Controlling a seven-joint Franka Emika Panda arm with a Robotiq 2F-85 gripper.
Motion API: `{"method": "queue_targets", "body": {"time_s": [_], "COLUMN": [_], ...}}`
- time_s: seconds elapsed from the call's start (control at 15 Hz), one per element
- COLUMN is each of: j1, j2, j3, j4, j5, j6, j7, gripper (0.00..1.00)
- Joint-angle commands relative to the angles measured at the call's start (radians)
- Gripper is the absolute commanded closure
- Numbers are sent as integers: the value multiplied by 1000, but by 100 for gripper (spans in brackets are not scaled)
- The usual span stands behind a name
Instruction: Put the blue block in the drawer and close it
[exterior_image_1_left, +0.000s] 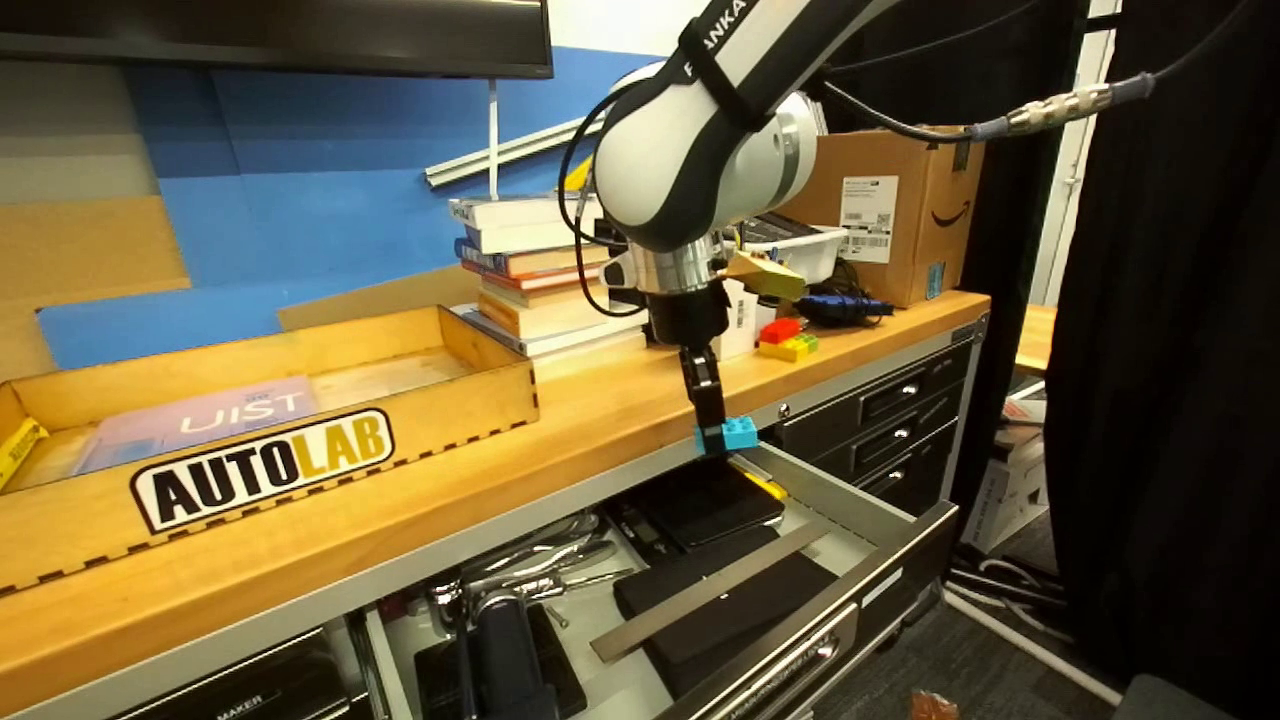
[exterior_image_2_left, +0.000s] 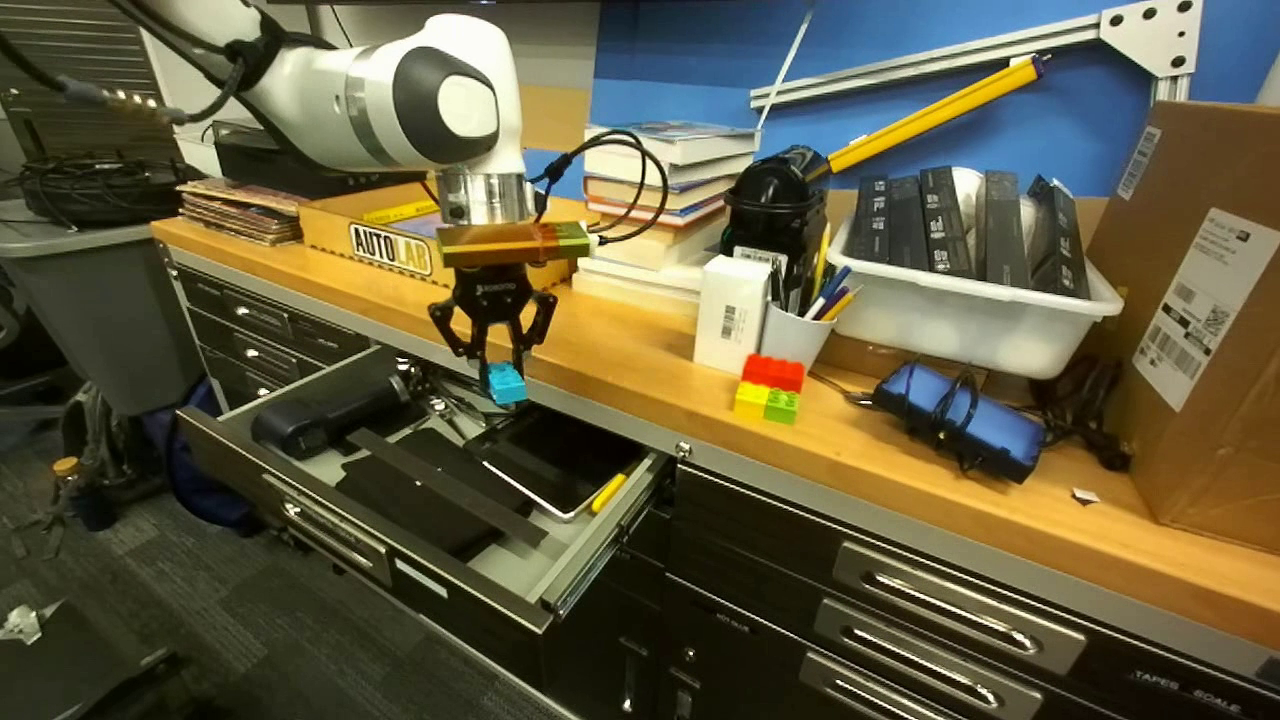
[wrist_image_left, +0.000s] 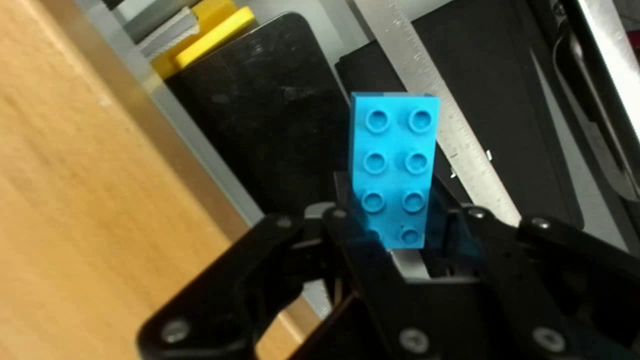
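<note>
Claw (exterior_image_2_left: 505, 378) grips blue block (wrist_image_left: 394, 165) over drawer (exterior_image_2_left: 460, 578); tray (exterior_image_1_left: 455, 420): AUTOLAB; lilac cover (exterior_image_1_left: 200, 420): UIST.

The end effector (exterior_image_2_left: 503, 375) pinches the blue block (exterior_image_2_left: 508, 384) above the open drawer (exterior_image_2_left: 465, 590)! At three o'clock from the block, red, yellow and green bricks (exterior_image_2_left: 770, 375) sit on the bench (exterior_image_2_left: 620, 330); at one o'clock, a stack of books (exterior_image_2_left: 690, 190).

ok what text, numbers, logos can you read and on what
"AUTOLAB": pale wooden tray
"UIST": flat lilac item
"F ANKA", partly covered: white robot arm
"MAKER": black drawer front
"TAPES", then unclear: another black drawer front
Curved arrow: brown cardboard box
Too small or blurred: white box labels, lettering on stacked books, black gripper, open metal drawer and elsewhere
</note>
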Motion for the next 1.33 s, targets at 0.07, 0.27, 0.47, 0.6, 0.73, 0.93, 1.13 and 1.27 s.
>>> {"method": "queue_targets", "body": {"time_s": [0.07, 0.27, 0.47, 0.6, 0.73, 0.93, 1.13, 1.27], "j1": [13, 25, 36, 42, 45, 44, 41, 37], "j2": [-62, -57, -47, -39, -32, -41, -78, -116], "j3": [2, 11, 22, 27, 29, 28, 23, 12], "j4": [-140, -193, -230, -242, -248, -259, -277, -303], "j5": [34, 46, 60, 75, 79, 83, 90, 88], "j6": [58, 109, 163, 176, 174, 164, 160, 160], "j7": [-47, -45, -42, -44, -41, -34, -17, 22], "gripper": [85, 85, 86, 84, 47, 25, 2, 0]}}
